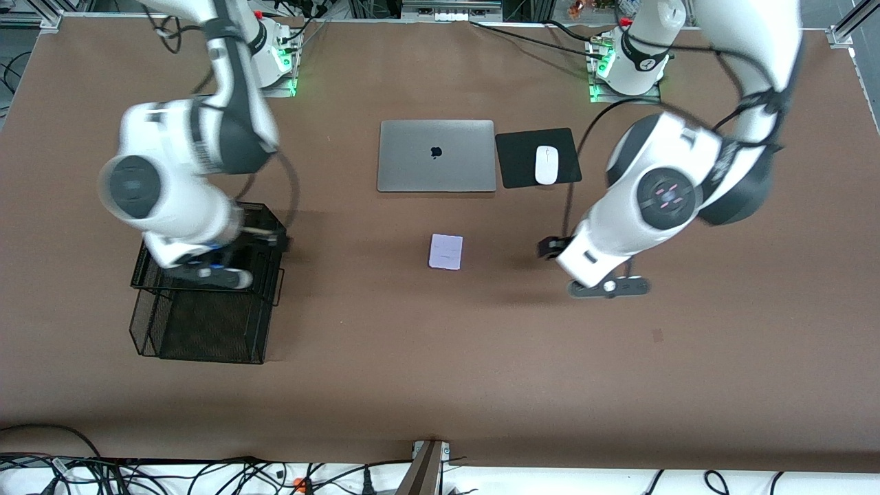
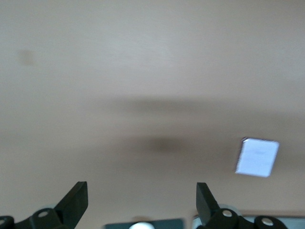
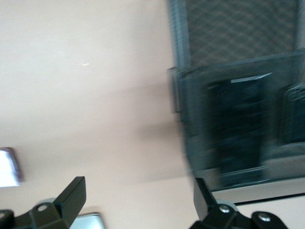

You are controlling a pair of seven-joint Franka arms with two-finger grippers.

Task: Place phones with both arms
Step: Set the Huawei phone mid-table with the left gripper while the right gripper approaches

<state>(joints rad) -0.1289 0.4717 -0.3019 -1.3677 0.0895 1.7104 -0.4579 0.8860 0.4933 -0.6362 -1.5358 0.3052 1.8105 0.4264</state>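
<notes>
The pale lavender-white phone (image 1: 445, 251) lies flat on the brown table, nearer to the front camera than the laptop. It also shows in the left wrist view (image 2: 257, 157) and at the edge of the right wrist view (image 3: 8, 167). My left gripper (image 1: 608, 287) (image 2: 141, 202) is open and empty above the table, beside that phone toward the left arm's end. My right gripper (image 1: 220, 271) (image 3: 137, 198) is open and empty by the black mesh rack (image 1: 206, 323) (image 3: 188, 119). A long black slab phone (image 3: 240, 126) rests in the rack. A second dark, blurred shape (image 3: 293, 114) sits beside it.
The closed silver laptop (image 1: 436, 156) lies near the robots' bases. A white mouse (image 1: 546, 165) sits on a black pad (image 1: 515, 161) beside it. Cables run along the table's front edge.
</notes>
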